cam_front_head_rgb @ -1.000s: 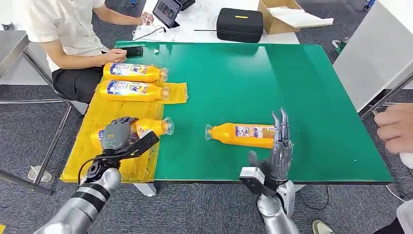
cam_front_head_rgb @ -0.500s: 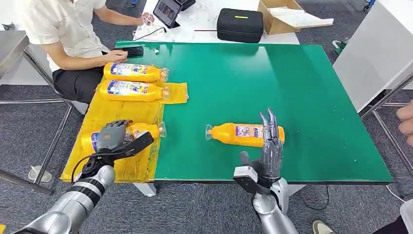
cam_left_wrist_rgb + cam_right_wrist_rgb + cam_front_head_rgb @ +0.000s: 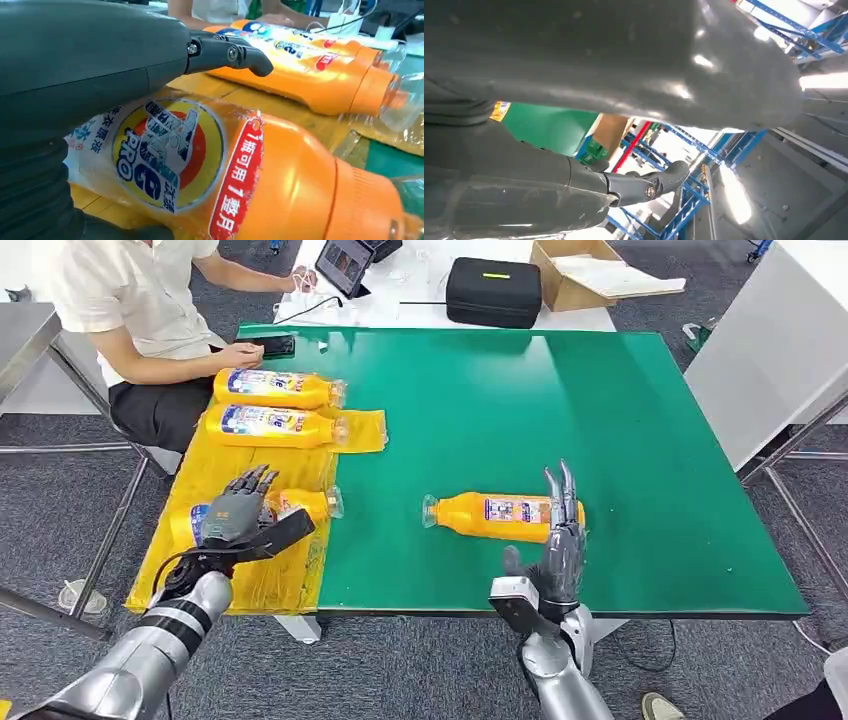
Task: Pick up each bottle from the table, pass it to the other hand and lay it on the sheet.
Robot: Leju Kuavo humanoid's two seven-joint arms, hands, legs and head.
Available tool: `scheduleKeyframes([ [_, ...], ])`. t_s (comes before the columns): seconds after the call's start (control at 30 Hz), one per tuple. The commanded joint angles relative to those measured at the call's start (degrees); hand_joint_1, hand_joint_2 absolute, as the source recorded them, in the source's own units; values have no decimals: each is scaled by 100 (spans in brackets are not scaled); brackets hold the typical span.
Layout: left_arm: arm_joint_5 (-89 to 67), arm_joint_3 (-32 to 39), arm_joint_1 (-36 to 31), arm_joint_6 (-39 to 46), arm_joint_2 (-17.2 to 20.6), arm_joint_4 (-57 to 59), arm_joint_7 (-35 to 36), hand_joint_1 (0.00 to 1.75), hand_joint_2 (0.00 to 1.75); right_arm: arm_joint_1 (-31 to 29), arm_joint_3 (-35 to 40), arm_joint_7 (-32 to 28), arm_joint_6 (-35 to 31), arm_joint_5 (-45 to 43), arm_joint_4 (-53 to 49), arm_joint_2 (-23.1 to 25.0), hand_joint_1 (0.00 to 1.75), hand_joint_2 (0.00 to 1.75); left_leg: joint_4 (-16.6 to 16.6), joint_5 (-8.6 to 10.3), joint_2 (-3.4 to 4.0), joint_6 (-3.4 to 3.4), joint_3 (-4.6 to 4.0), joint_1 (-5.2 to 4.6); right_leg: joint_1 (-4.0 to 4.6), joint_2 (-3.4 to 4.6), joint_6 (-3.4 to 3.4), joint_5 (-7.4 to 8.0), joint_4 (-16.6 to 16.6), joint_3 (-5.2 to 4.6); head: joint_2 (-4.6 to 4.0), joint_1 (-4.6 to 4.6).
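Observation:
An orange bottle [image 3: 497, 515] lies on its side on the green table [image 3: 560, 390], cap pointing left. My right hand [image 3: 560, 540] stands just in front of the bottle's base, fingers straight and apart, holding nothing. A second orange bottle [image 3: 300, 506] lies on the yellow sheet [image 3: 230, 468] under my left hand [image 3: 243, 515], whose fingers are spread and lifted off it. In the left wrist view this bottle [image 3: 240, 185] lies below my raised left hand [image 3: 90, 65]. Two more bottles [image 3: 275, 388] [image 3: 268, 423] lie farther back on the sheet.
A person [image 3: 120, 300] sits at the table's far left corner, with a hand by a black phone [image 3: 272, 344]. Behind the table stand a black case [image 3: 492, 290], a cardboard box [image 3: 580, 275] and a tablet [image 3: 342, 265].
My left hand moved its bottle slightly leftward on the sheet, then spread its fingers off it. My right hand shifted slightly by the other bottle. The person's hand at the right edge has gone.

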Motion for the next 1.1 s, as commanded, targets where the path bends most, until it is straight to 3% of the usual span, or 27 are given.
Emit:
scheduleKeyframes([
  [0.03, -13, -72, 66, 516, -109, -282, -384, 0, 175, -212, 195, -5, 4, -172, 110, -152, 0, 0, 3, -14, 7, 4, 25, 2, 6, -3, -12, -12, 2, 24, 0, -2],
  [0.17, -271, -319, 89, 1038, -90, -551, -482, 0, 175, -241, 208, -5, 4, -172, 151, -152, 0, 0, 2, -13, 7, 5, 24, 2, 6, -3, -12, -11, 0, 23, 0, -2],
  [0.47, -56, -450, 188, 588, -248, -770, -501, 0, 175, -202, 234, -5, 4, -198, 196, -164, 0, 0, 2, -12, 5, 5, 23, 1, 5, -5, -10, -11, -2, 23, 0, 0],
  [0.63, 250, -545, 652, 801, -322, -1472, -633, 0, 175, -242, -828, 175, 4, 2303, 859, -9, 0, 0, -5, -14, -3, 5, 32, 1, 6, -14, -12, -15, -5, 33, 0, 0],
  [0.7, 989, -256, 1146, 707, -677, -2194, -711, 0, 175, -284, -1178, 836, 4, 3535, 1075, -187, 0, 0, -8, -11, -8, 6, 32, 2, 6, -17, -9, -12, -13, 35, 0, 0],
  [0.77, 1319, -346, 1623, 645, -903, -2906, -472, 0, 175, -322, -1241, 1070, 4, 3776, 1235, -451, 0, 0, -9, -13, -17, 12, 36, -1, 3, -26, -4, -16, -19, 44, 0, -2],
  [0.8, 1760, -307, 1885, 485, -1090, -3222, -485, 0, 175, -305, -1312, 1474, 4, 4100, 1325, -556, 0, 175, -6, -10, -13, 11, 24, -6, -2, -20, -1, -13, -12, 29, 2, -2],
  [0.93, 2680, -810, 2665, 443, -1427, -4002, -304, 0, 175, -214, -1444, 1786, 4, 4189, 1386, -972, 0, 175, -3, -12, -24, 13, 6, -11, -7, -30, 3, -13, -15, 21, 0, 0],
  [1.1, 3091, -1398, 2709, 385, -1220, -3939, -341, 0, 175, -476, -1429, 1723, 4, 4057, 1797, -1095, 0, 175, -2, -35, -10, 29, 24, -28, -25, -20, 16, -27, -17, 35, 0, 0],
])
